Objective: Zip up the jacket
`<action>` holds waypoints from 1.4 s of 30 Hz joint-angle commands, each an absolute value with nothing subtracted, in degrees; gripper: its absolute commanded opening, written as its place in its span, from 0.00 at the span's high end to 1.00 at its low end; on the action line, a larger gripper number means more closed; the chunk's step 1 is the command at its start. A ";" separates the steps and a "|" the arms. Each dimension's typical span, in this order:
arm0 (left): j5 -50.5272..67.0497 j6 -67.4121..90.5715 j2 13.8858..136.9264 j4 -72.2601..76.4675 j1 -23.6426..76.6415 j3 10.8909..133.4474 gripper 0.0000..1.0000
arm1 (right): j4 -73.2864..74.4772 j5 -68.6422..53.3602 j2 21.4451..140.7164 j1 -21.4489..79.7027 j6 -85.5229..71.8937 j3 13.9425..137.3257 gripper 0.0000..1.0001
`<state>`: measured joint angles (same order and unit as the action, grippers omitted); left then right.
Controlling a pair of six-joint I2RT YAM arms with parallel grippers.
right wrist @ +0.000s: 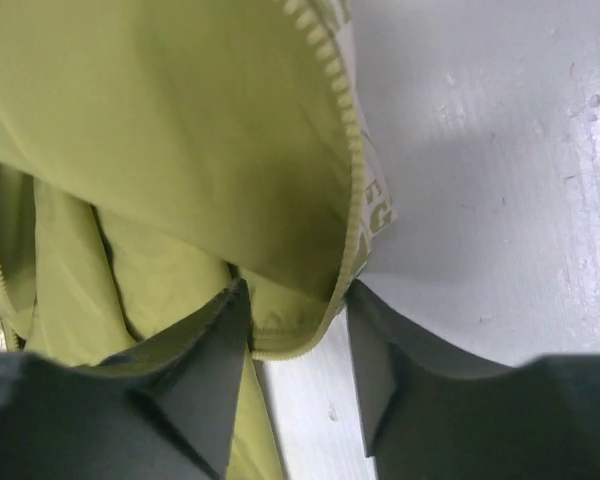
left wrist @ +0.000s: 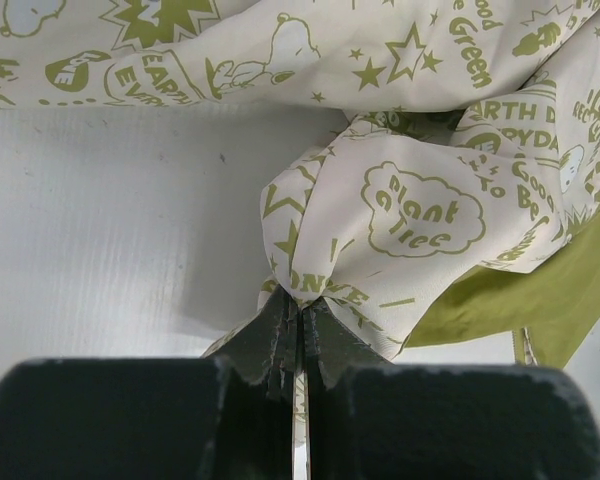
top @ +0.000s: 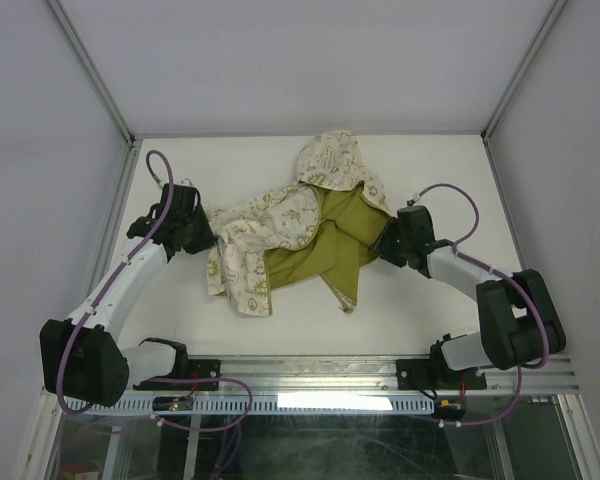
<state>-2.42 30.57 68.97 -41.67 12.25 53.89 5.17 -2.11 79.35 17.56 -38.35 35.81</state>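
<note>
Both jaws around jacket [top: 280, 225], right's parted.

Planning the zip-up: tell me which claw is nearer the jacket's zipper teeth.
Right. The right claw straddles the zipper teeth; the left claw pinches cream fabric on the jacket's opposite side.

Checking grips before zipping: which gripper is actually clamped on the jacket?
The left gripper: it is pinched shut on cream fabric of the jacket. The right gripper stands open around the zipper edge.
</note>
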 commanded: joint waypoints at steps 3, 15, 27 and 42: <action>-2.30 30.41 68.06 -38.14 10.85 54.28 1.00 | 9.85 6.72 80.63 17.26 -34.67 43.51 0.95; -6.99 26.80 66.98 -44.35 6.81 58.46 1.00 | 52.36 31.83 84.24 16.05 -9.88 88.77 1.00; -4.42 26.95 66.79 -43.11 6.74 57.54 0.96 | 60.96 -8.86 103.74 32.28 -9.21 107.55 0.59; -1.75 26.53 66.53 -42.41 6.74 58.28 0.82 | 49.51 -14.32 84.94 11.09 -6.09 77.33 0.24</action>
<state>-3.88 27.57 68.82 -44.93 7.38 56.01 54.70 -8.58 90.96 11.44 -7.38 83.44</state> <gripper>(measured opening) 0.139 0.740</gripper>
